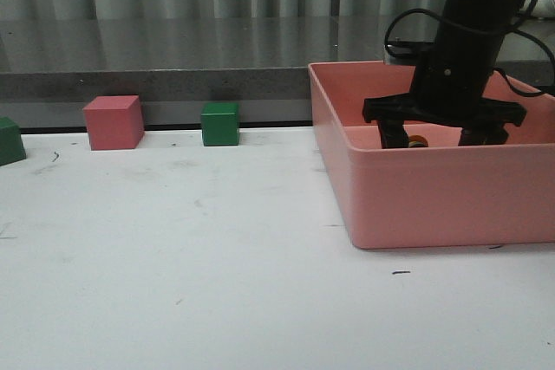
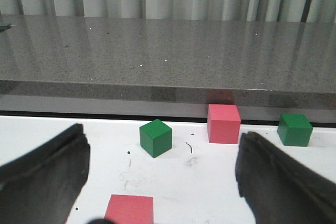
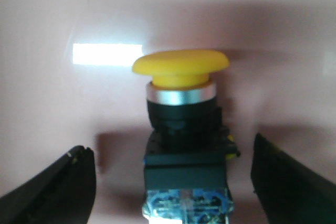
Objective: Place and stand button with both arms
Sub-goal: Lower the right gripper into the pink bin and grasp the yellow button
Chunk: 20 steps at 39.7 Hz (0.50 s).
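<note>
Pink plastic bin (image 1: pixel 416 205) at right of the front frame is containing the yellow-capped black push-button (image 3: pixel 184 129); the right gripper (image 1: pixel 444 134) is straddling it, fingers apart. The left gripper (image 2: pixel 163 182) is gaping, empty.

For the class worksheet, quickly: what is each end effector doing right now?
Left end effector: open, holding nothing.
Right end effector: open around the button inside the pink bin, not gripping it.
</note>
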Available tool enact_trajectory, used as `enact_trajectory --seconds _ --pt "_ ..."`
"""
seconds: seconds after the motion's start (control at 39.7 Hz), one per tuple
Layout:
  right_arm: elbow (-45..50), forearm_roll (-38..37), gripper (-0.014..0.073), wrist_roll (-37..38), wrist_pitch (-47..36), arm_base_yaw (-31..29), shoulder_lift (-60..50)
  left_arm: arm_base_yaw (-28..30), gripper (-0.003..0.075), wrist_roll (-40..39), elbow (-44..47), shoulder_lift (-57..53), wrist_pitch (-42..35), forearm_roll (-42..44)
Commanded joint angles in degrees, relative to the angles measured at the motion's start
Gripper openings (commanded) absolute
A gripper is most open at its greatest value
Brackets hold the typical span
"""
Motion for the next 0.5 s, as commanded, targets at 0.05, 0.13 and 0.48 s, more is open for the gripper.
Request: enact_trajectory --seconds 0.05,0.13,0.48 --pt "-1.85 -0.47 0.0379 0.04 -0.55 -0.34 -3.16 0.0 0.0545 -0.07 -2.14 0.92 -4.82 -0.08" --pt "-1.85 -0.47 0.0309 0.04 -0.81 -0.34 -3.16 0.0 0.0545 -0.07 -2.14 0.92 -4.82 -0.08" --pt "-1.85 -0.41 0.031 0.04 -0.45 -0.27 -8.7 0.0 0.0545 -0.07 -2.14 0.92 -4.82 -0.08"
